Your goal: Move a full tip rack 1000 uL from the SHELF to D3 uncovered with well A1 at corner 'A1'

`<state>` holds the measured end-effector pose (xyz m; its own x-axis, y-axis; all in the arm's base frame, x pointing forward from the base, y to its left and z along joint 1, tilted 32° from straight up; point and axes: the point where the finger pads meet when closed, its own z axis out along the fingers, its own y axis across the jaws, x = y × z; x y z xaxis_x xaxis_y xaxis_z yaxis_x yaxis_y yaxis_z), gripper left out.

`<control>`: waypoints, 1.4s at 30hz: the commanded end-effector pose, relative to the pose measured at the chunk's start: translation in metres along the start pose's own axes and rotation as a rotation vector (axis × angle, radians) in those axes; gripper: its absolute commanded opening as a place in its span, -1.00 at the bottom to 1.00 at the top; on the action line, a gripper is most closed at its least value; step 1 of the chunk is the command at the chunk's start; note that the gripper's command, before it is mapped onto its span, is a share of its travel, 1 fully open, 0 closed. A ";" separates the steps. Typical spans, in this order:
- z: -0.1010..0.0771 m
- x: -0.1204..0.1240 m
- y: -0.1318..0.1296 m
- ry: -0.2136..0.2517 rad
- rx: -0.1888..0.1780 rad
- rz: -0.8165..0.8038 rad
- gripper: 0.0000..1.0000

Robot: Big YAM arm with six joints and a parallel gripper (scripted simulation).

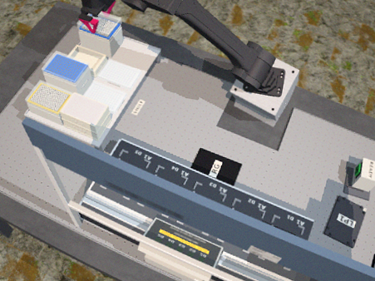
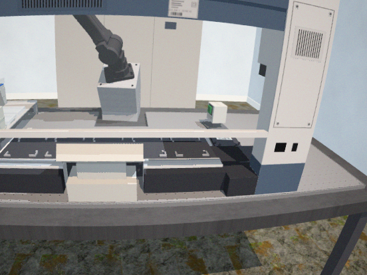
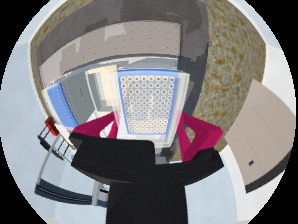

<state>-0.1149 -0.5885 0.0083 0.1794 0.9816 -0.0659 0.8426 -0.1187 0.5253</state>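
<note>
We judge the pick-up step to be in hand: the gripper (image 1: 94, 22), magenta-fingered, is clamped across the blue-rimmed tip rack (image 1: 105, 31) at the far end of the SHELF (image 1: 140, 55), fingers spread wide on its body or cover; which of the two they bear on we cannot tell. In the wrist view the rack (image 3: 148, 103) shows pale rings on a grey field under its cover, so we take it as full; its size label is not legible to us. Other shelf items: a rack showing a solid blue plate (image 1: 65, 68), likely empty; a yellow-rimmed rack (image 1: 48, 97) with a grey field; pale sealed blocks (image 1: 85, 113); flat lidded plates (image 1: 119, 74). Next move, as we read it: lift the cover straight up off the rack, keeping off any open labware. The cover has yet to come off, and A1 must meet the engraved corner. The RG nest (image 1: 217, 166) lies just behind D3 if a regrip is needed. READY key (image 1: 368, 174) is well apart, near the LP1 pad (image 1: 344, 221). Surface: grey perforated table (image 1: 194, 123) with a blue gantry beam (image 1: 211, 216) spanning the deck. Room: mottled brown-green floor (image 1: 352, 41), pale walls.
</note>
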 end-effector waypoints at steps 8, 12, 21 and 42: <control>-0.054 -0.026 -0.008 -0.080 0.016 -0.024 -1.00; -0.071 -0.028 -0.002 -0.096 0.021 -0.035 -1.00; -0.086 -0.027 -0.002 -0.096 0.023 -0.035 -1.00; -0.115 -0.024 -0.001 -0.097 0.025 -0.035 -1.00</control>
<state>-0.1478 -0.5818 0.0611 0.1821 0.9808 -0.0703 0.8423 -0.1187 0.5258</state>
